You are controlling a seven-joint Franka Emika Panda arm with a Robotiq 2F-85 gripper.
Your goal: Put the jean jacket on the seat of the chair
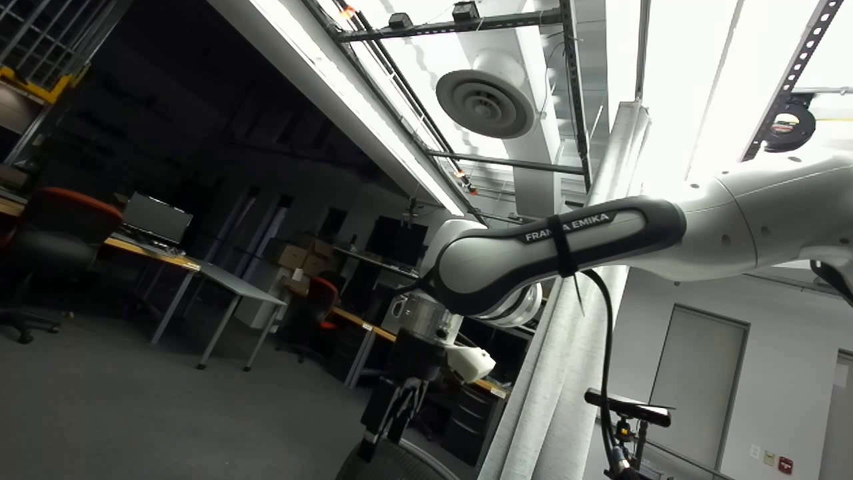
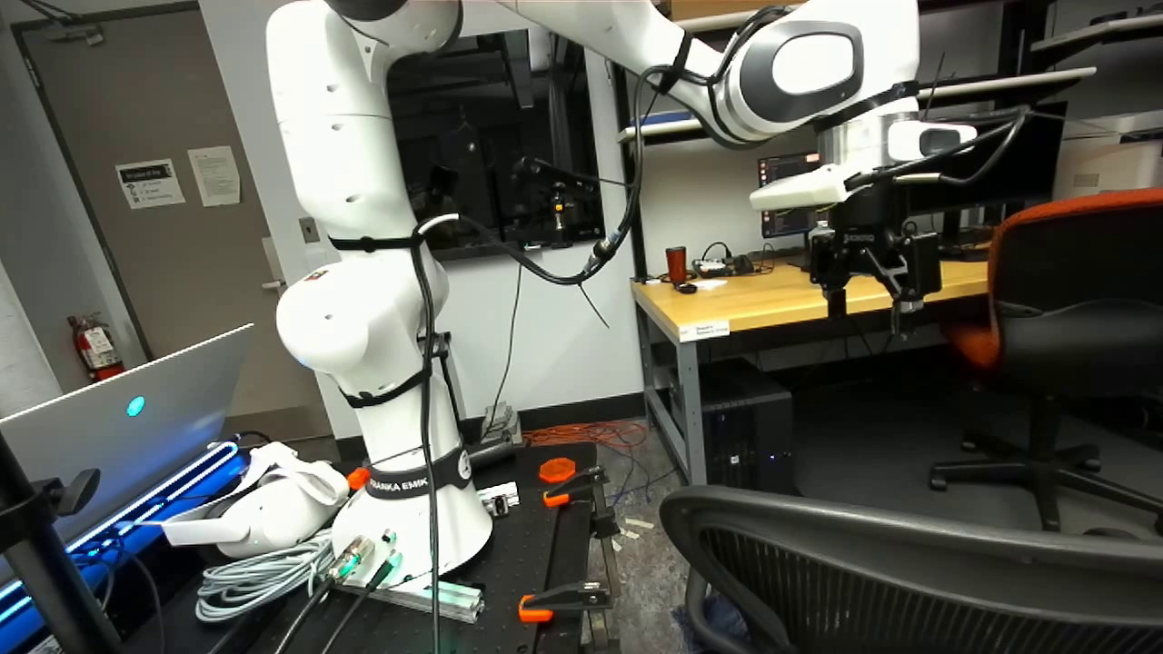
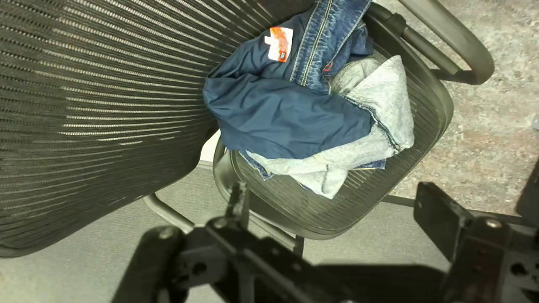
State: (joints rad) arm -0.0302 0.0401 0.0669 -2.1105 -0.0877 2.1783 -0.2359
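The jean jacket (image 3: 290,118) lies bunched on the seat (image 3: 328,214) of a dark mesh chair in the wrist view. Its dark blue lining, orange-and-white label and light grey part face up. The chair's backrest (image 3: 105,105) is on the left there. The chair's top also shows in both exterior views (image 1: 396,463) (image 2: 909,572). A small dark blue patch (image 2: 722,618) beside the backrest may be the jacket. My gripper (image 3: 332,202) is open, with nothing between its fingers, above and apart from the jacket. It points down in both exterior views (image 1: 383,437) (image 2: 870,311).
The chair's armrest (image 3: 459,46) curves out beside the seat. A wooden desk (image 2: 754,304) with monitors and a red cup (image 2: 676,264) stands behind the arm. An orange-and-black chair (image 2: 1072,309) stands near that desk. A laptop (image 2: 136,409) and headset (image 2: 273,509) are by the robot base.
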